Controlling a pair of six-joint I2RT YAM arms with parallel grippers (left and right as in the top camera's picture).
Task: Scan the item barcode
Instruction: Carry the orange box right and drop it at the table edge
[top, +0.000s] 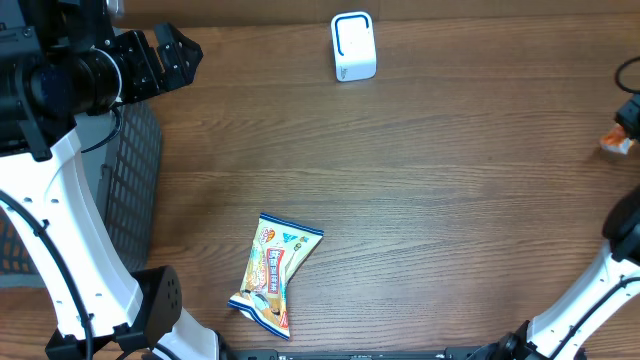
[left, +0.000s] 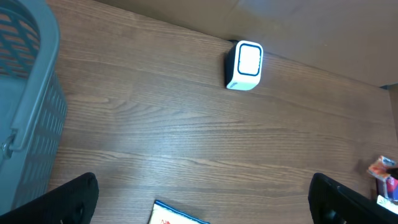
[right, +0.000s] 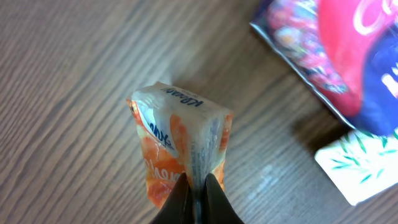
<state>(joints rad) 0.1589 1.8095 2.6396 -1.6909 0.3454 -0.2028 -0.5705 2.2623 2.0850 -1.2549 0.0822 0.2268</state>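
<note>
The small orange-and-white packet (right: 180, 149) is pinched by its crimped seal in the closed right gripper (right: 198, 186), over the far right edge of the wood counter (top: 450, 200) — blue lettering shows on its white end. The scanner (top: 353, 46) — a white box with a blue-outlined face — stands at the counter's back edge, well apart from the packet.

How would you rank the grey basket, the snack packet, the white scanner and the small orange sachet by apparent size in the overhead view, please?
1. grey basket, clearly largest even though only partly in view
2. snack packet
3. white scanner
4. orange sachet, smallest, partly hidden at the right edge
</note>
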